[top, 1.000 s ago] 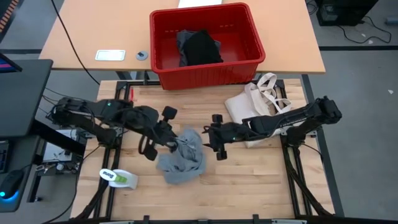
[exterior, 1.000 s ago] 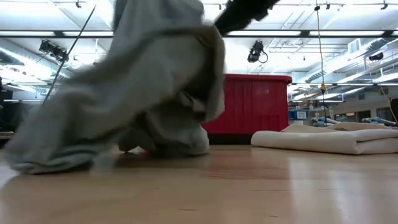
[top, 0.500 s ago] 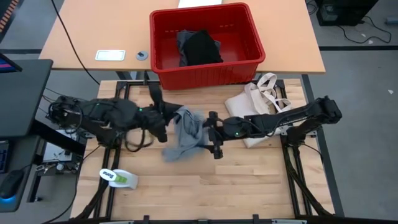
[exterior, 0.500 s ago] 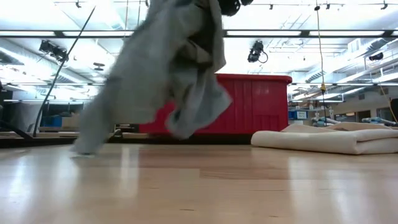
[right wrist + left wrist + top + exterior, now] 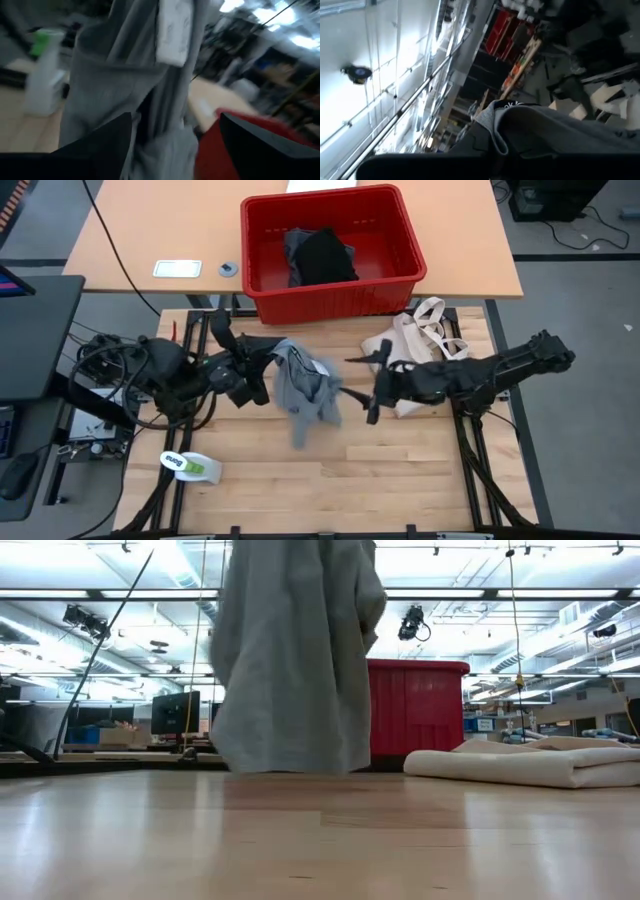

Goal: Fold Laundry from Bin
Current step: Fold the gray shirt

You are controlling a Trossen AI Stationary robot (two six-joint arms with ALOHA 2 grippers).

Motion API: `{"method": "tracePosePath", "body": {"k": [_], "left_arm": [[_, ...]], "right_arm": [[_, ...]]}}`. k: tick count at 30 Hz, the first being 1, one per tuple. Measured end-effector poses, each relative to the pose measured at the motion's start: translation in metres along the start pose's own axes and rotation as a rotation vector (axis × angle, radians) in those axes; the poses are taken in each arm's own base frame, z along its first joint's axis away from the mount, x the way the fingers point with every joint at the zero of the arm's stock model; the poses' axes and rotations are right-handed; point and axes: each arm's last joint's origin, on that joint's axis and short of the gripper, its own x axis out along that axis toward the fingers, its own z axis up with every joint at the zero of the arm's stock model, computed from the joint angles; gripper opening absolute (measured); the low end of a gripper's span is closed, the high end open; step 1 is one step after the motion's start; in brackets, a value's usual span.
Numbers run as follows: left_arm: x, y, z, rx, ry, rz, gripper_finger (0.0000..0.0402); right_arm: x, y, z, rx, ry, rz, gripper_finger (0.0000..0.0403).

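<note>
White sewn-in tag on the grey T-shirt (image 5: 305, 388), print unreadable; the spray bottle (image 5: 190, 466) label is too small to read. My left hand (image 5: 262, 370) is clamped on the shirt's top edge, pinch point hidden under cloth. Shirt hangs clear of the tabletop (image 5: 400, 480), long axis vertical, hem down. My right hand (image 5: 366, 388) sits just beside it, fingers spread wide, holding nothing. Red bin (image 5: 332, 250) beyond holds dark laundry. Cream tote (image 5: 410, 340) partly hidden by my right arm.

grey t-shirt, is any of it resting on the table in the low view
No, the grey T-shirt hangs with its lower hem clear above the table, with only the tabletop visible under it.
</note>
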Motion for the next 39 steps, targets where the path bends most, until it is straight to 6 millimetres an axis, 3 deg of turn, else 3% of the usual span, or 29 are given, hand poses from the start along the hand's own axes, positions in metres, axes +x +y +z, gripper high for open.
{"method": "tracePosePath", "body": {"k": [11, 18, 21, 24, 28, 34, 39], "left_arm": [[0.000, -0.001, -0.001, 0.007, 0.015, -0.005, 0.0018], [-0.004, -0.002, 0.004, 0.003, -0.010, -0.010, 0.0018], [-0.005, -0.002, 0.005, 0.005, -0.016, -0.013, 0.0018], [-0.009, -0.003, 0.008, 0.007, -0.030, -0.023, 0.0018], [-0.019, -0.001, 0.011, 0.025, -0.056, -0.038, 0.0018], [-0.024, -0.004, 0.011, 0.049, -0.055, -0.070, 0.0018], [-0.025, -0.012, 0.009, 0.074, -0.041, -0.129, 0.0018]], "right_arm": [[0.041, 0.038, -0.036, 0.029, 0.177, 0.218, 0.0297], [0.061, 0.047, -0.039, 0.090, 0.104, 0.361, 0.0297], [0.070, 0.044, -0.047, 0.086, 0.132, 0.343, 0.0297], [0.066, 0.033, -0.051, 0.066, 0.198, 0.265, 0.0297], [0.048, 0.016, -0.042, 0.098, 0.201, 0.238, 0.0297], [0.026, 0.007, -0.030, 0.098, 0.182, 0.128, 0.0297], [0.034, 0.002, -0.036, 0.094, 0.203, 0.152, 0.0297]]}}
